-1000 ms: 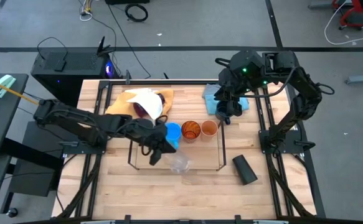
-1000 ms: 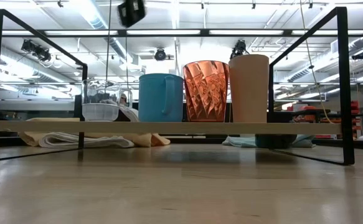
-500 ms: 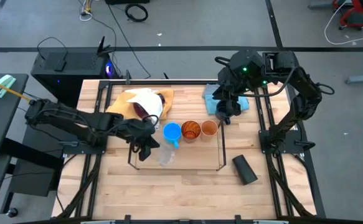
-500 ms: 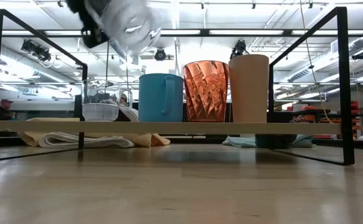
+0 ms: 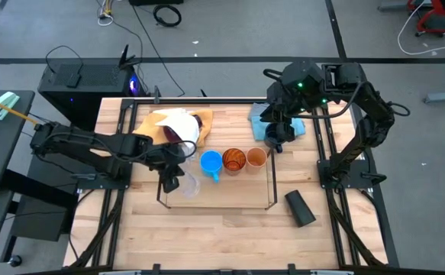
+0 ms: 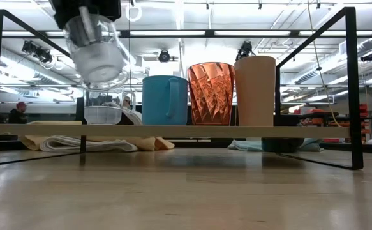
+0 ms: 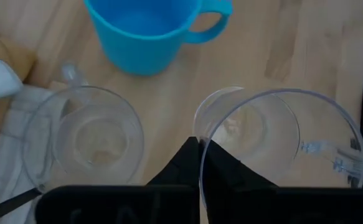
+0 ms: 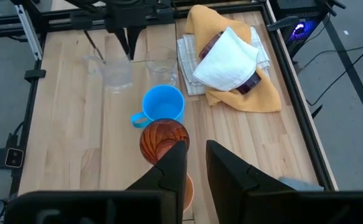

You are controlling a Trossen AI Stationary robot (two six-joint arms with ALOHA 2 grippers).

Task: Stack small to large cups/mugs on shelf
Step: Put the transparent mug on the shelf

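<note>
My left gripper (image 7: 200, 155) is shut on a clear handled cup (image 6: 99, 54), held in the air over the left end of the shelf (image 6: 186, 131), a wooden board on black wire legs. Below it a second clear cup (image 6: 103, 107) stands on the shelf. To its right stand the light-blue mug (image 5: 211, 162), the amber tumbler (image 5: 233, 160) and the small orange cup (image 5: 256, 158) in a row. A black cup (image 5: 300, 208) lies on its side on the table, off the shelf's right end. My right gripper (image 8: 193, 163) hangs open and high at the back right. My left gripper pinches the clear cup's rim (image 7: 201, 134), on the side away from its handle, with one finger (image 7: 234, 177) inside the cup and the other (image 7: 175, 171) outside. The fingers slant down from above, coming from the table's left. The cup hangs clear of the shelf, mouth up, slightly tilted.
A yellow cloth (image 5: 149, 126) with a white cloth (image 5: 182, 122) over a purple tumbler (image 8: 215, 46) lies behind the shelf's left end. A blue cloth (image 5: 262, 122) lies under the right arm. Bare tabletop (image 5: 222, 229) runs along the near edge.
My left gripper has carried the clear cup from in front of the shelf's middle toward the table's left and far edges, to above the shelf's left end. It has tipped further downward, bringing the cup closer to upright.
</note>
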